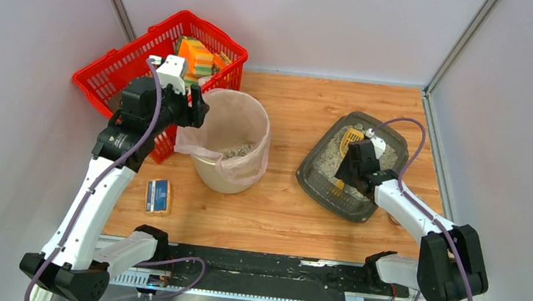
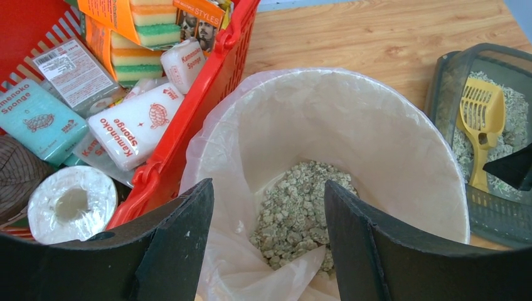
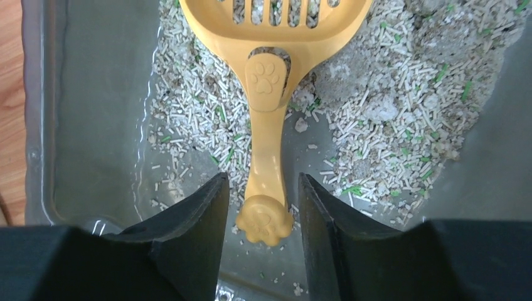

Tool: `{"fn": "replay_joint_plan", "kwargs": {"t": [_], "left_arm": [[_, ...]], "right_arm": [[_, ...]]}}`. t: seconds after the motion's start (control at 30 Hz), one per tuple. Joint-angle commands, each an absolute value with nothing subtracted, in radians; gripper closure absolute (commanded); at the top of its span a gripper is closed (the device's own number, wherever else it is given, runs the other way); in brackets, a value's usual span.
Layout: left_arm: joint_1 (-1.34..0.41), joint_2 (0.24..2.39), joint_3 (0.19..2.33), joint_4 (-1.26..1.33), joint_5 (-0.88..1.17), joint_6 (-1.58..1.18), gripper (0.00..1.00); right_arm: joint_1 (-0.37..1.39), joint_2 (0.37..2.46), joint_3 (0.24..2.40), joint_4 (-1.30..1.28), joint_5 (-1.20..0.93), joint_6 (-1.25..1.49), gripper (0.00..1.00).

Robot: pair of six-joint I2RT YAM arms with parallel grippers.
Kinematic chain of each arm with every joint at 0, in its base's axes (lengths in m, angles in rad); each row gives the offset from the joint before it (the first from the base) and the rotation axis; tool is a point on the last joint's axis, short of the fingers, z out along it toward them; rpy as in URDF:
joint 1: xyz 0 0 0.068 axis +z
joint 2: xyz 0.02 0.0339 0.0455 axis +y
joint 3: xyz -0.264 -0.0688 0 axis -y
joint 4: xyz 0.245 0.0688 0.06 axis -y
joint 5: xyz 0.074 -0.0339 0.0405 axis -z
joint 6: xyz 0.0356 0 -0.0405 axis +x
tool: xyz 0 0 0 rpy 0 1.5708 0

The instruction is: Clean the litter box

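The litter box is a dark grey tray on the right of the table, with pale pellet litter heaped at its far side. A yellow scoop lies in it, head on the litter and handle towards me. My right gripper reaches into the litter box; its jaws stand on either side of the paw-shaped end of the scoop handle, with a narrow gap on each side. My left gripper hangs open over the left rim of the bin, holding nothing.
The round beige bin, lined with a clear bag, holds a small pile of clumped litter. A red basket of sponge packs stands behind it on the left. A blue sponge pack lies on the table near the left arm.
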State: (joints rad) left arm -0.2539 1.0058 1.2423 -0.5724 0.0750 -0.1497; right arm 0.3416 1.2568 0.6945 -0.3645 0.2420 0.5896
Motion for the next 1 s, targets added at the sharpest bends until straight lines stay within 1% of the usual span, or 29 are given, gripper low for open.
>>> {"fn": "replay_joint_plan", "kwargs": {"t": [0.0,0.13,0.27,0.37,0.47,0.53,0.63,0.83,0.93,0.97], "left_arm": [[-0.256,0.986,1.238,-0.545,0.046,-0.130,0.27],[-0.256,0.982,1.233,-0.538,0.043,-0.130,0.27],[-0.256,0.985,1.233,-0.540,0.041,-0.129,0.27],[-0.256,0.983,1.232,-0.538,0.043,-0.136,0.28],[-0.256,0.983,1.230,-0.537,0.048,-0.140,0.28],[-0.256,0.983,1.229,-0.535,0.048,-0.140,0.28],[-0.256,0.986,1.229,-0.537,0.041,-0.138,0.29],[-0.256,0.989,1.230,-0.540,0.038,-0.135,0.29],[-0.256,0.989,1.230,-0.538,0.043,-0.137,0.30],[-0.256,0.989,1.230,-0.540,0.044,-0.138,0.29]], "right_arm": [[0.383,1.259,0.686,-0.253,0.366,0.597,0.54],[0.393,1.301,0.683,-0.210,0.371,0.604,0.55],[0.394,1.364,0.706,-0.242,0.409,0.614,0.56],[0.403,1.358,0.698,-0.268,0.458,0.629,0.55],[0.403,1.356,0.674,-0.229,0.456,0.629,0.54],[0.403,1.391,0.683,-0.199,0.419,0.608,0.54],[0.402,1.460,0.739,-0.216,0.364,0.583,0.56],[0.403,1.500,0.798,-0.285,0.420,0.572,0.58],[0.405,1.483,0.799,-0.298,0.414,0.572,0.62],[0.405,1.477,0.801,-0.304,0.414,0.571,0.65]]}}
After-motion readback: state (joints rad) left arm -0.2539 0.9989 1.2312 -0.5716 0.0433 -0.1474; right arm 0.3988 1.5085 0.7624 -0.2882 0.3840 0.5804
